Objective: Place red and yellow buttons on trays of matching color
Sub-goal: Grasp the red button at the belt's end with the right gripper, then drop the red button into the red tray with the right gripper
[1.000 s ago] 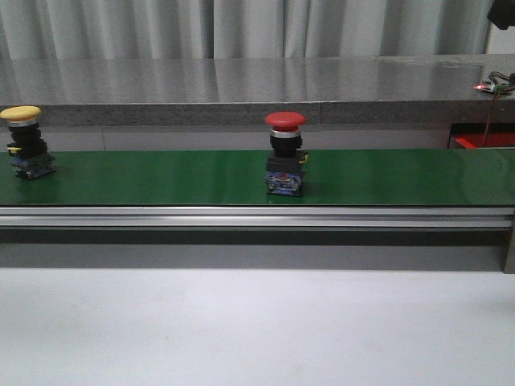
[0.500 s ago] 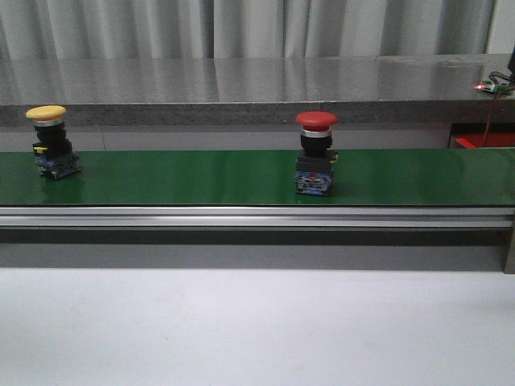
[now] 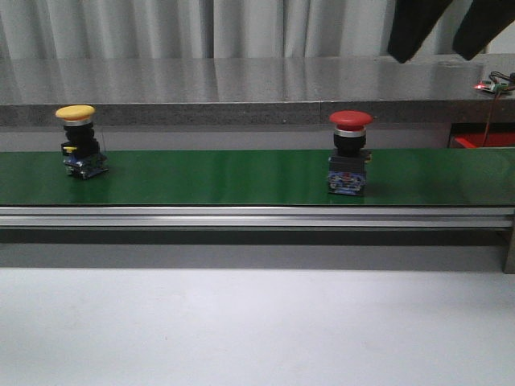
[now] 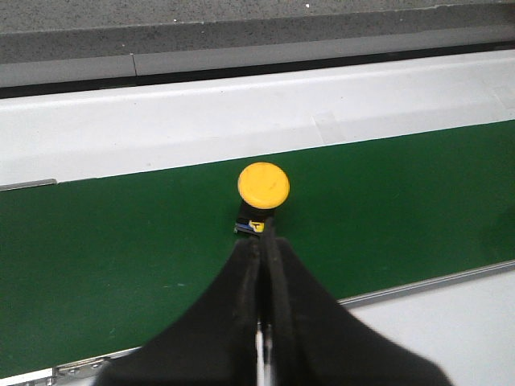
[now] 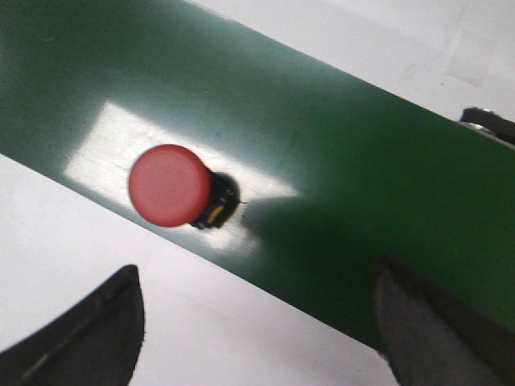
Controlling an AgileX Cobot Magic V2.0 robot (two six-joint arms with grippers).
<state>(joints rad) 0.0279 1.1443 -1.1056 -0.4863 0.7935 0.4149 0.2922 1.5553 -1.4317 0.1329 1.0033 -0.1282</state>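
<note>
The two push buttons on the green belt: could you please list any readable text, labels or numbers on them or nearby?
None can be read.
Yellow button: blue base shows only blurred marks.
Red button: blue base label is too blurred to read.
Green belt: no markings.

The red button (image 3: 351, 153) and yellow button (image 3: 78, 142) stand well apart on the green belt (image 3: 217, 177), with bare belt around each. My right gripper (image 3: 438, 32) hangs spread above the red one, nothing between.

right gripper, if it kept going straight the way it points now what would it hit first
Probably the green belt, just beside the red button. The right gripper is open, looking down with the button off-centre toward one finger; depth is unclear.
</note>
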